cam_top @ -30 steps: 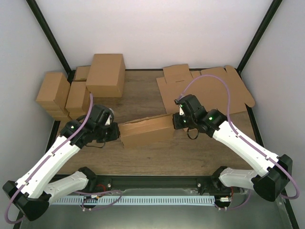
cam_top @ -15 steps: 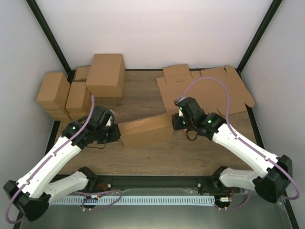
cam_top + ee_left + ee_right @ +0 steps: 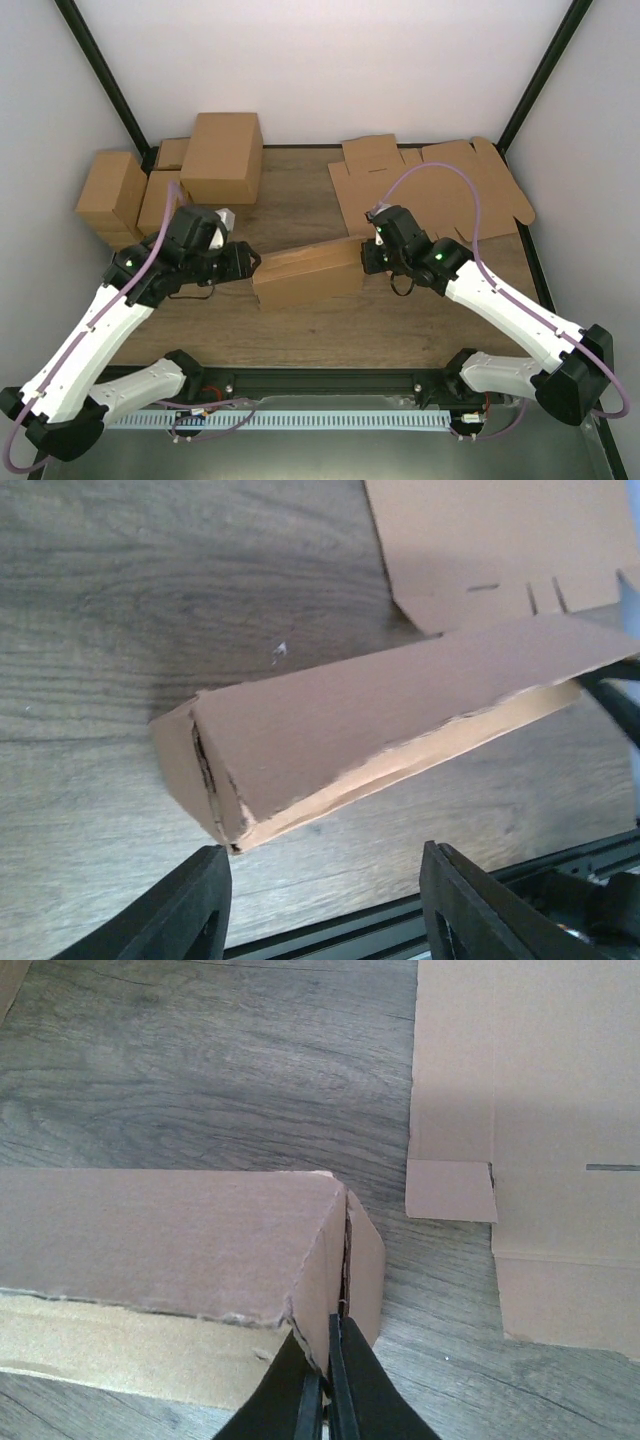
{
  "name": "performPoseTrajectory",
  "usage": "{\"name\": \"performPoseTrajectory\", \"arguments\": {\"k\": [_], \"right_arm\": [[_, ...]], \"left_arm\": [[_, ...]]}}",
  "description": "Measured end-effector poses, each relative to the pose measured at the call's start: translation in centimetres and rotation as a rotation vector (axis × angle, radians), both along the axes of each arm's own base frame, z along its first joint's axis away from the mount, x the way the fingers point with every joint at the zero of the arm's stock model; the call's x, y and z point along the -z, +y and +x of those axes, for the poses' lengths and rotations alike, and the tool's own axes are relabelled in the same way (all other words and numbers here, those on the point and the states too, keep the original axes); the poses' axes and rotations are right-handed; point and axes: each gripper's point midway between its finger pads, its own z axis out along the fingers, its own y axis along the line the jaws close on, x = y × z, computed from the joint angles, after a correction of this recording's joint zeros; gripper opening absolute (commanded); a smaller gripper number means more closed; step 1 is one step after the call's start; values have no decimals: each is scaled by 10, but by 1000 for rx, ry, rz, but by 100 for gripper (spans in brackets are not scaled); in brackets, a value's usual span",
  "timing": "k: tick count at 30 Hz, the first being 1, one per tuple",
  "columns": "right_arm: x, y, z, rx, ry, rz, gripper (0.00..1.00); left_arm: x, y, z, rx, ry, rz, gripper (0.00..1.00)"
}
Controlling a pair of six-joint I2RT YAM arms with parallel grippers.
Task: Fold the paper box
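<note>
The paper box (image 3: 308, 274): one end in right hand (image 3: 328, 1345), other beyond left hand (image 3: 322, 862)

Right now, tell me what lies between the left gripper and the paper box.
Only bare table: in the left wrist view the open left gripper sits just short of the paper box, wood showing between.

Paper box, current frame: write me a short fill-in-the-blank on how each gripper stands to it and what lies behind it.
1. The right gripper is ___ on one end of the paper box.
2. The left gripper is ___, with the box's other end just beyond its fingertips.
3. In the top view, flat unfolded cardboard sheets lie far back on the ___.

Missing words: shut; open; right
</note>
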Motion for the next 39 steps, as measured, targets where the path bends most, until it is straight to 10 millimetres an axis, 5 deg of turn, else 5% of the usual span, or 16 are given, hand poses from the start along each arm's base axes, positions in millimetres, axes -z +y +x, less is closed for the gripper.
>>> {"name": "performPoseTrajectory", "arguments": {"k": [9, 12, 24, 28, 33, 39], "right_arm": [[3, 2, -3, -23, 14, -9, 26], [3, 0, -5, -25, 20, -16, 26], [-13, 3, -5, -34, 6, 2, 24], [-20, 6, -2, -35, -15, 16, 14], [-16, 5, 2, -24, -11, -4, 2], [-13, 3, 4, -11, -13, -23, 1]], "left_arm": [[-23, -7, 16, 37, -62, 27, 57], [-25, -13, 24, 62, -81, 39, 56], [-35, -48, 62, 183, -175, 39, 57], [-34, -59, 68, 225, -195, 19, 55], [-25, -67, 72, 255, -187, 17, 46], [-9, -73, 71, 290, -160, 18, 30]]}}
